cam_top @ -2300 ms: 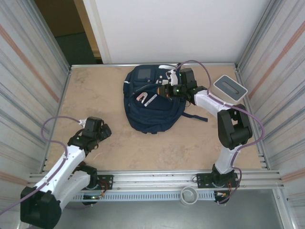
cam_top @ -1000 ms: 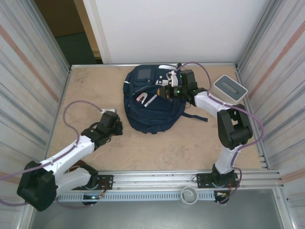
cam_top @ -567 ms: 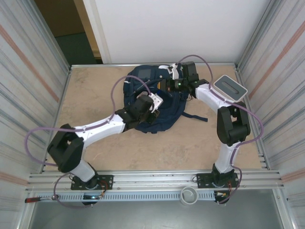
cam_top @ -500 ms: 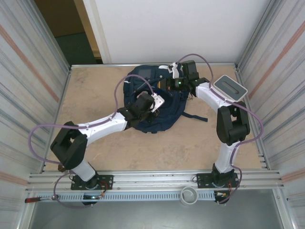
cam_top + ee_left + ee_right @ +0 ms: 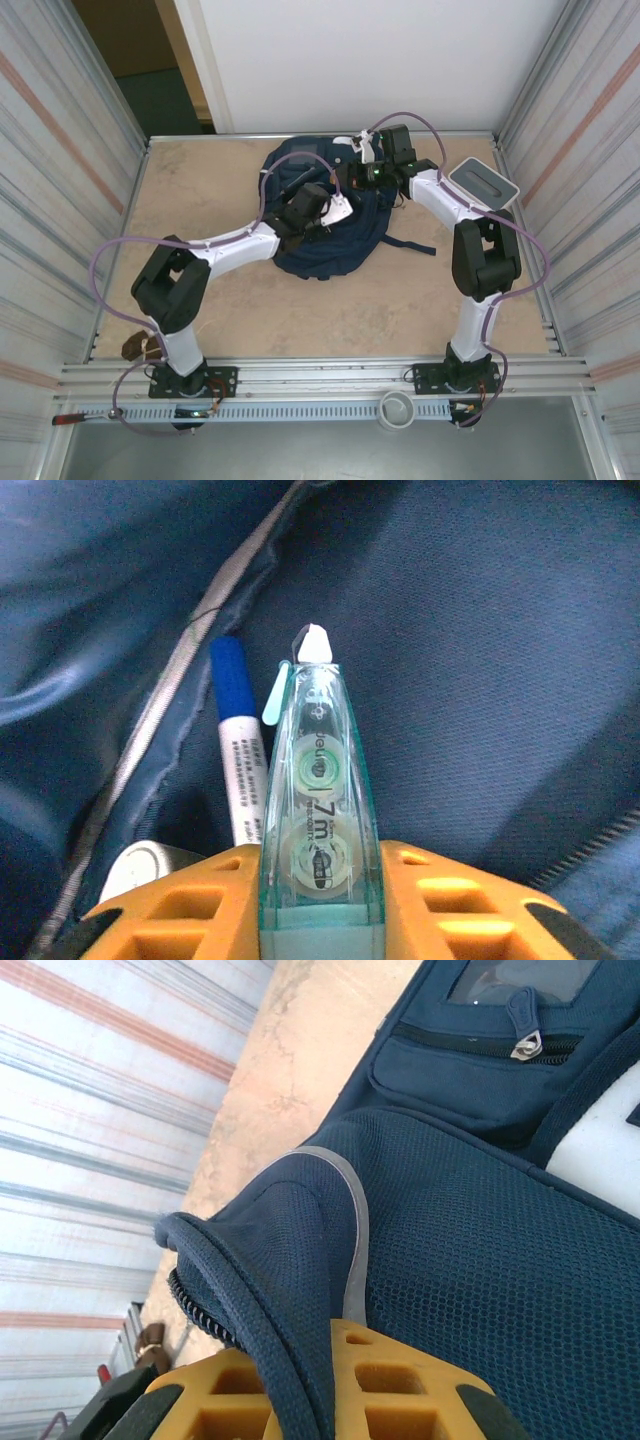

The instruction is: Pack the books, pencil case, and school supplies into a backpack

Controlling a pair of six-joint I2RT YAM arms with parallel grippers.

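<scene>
The navy backpack (image 5: 322, 232) lies at the back middle of the table. My right gripper (image 5: 352, 178) is shut on the rim of its opening (image 5: 290, 1250) and holds that flap up. My left gripper (image 5: 326, 208) is over the opening, its orange fingers (image 5: 450, 900) closed against a clear teal correction tape (image 5: 318, 800) that points into the backpack's dark inside (image 5: 480, 680). A pen (image 5: 238, 765) with a blue cap and white barrel lies inside, just left of the tape. A pale rounded thing (image 5: 148, 865) shows partly beside it. The books and the pencil case are out of view.
A white box with a grey top (image 5: 482, 184) stands at the back right, close to the right arm. A backpack strap (image 5: 412, 245) trails right across the table (image 5: 190, 210). Striped curtains close in both sides.
My left arm has swung from the near left of the table out over the backpack, carrying the correction tape. The right gripper has drawn the flap slightly back and up.
</scene>
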